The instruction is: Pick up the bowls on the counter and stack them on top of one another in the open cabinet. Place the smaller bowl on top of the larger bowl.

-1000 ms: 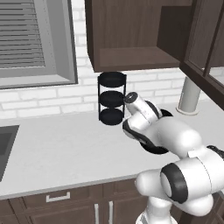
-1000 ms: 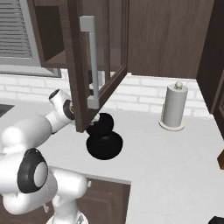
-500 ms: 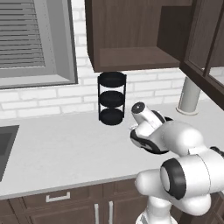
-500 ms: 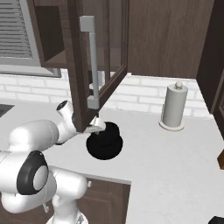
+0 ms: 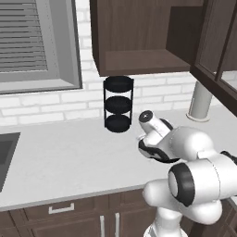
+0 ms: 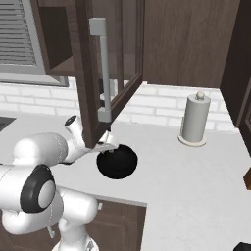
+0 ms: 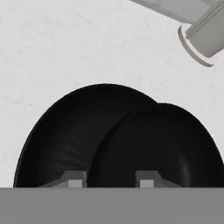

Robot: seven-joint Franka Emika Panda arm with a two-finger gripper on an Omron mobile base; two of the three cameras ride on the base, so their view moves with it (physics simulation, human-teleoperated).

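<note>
On the counter (image 7: 65, 48), the tool (image 7: 109, 180) has dropped lower, jaws now parted astride the smaller bowl (image 7: 162, 144) rim.

No readable text, no labels — no brands

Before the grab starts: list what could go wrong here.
1. In the hand view the smaller bowl overlaps the larger bowl, so a closing gripper may catch both rims or nudge one away.
2. The glass-fronted door hangs just above the arm; lifting straight up risks hitting it before reaching the open cabinet.
</note>
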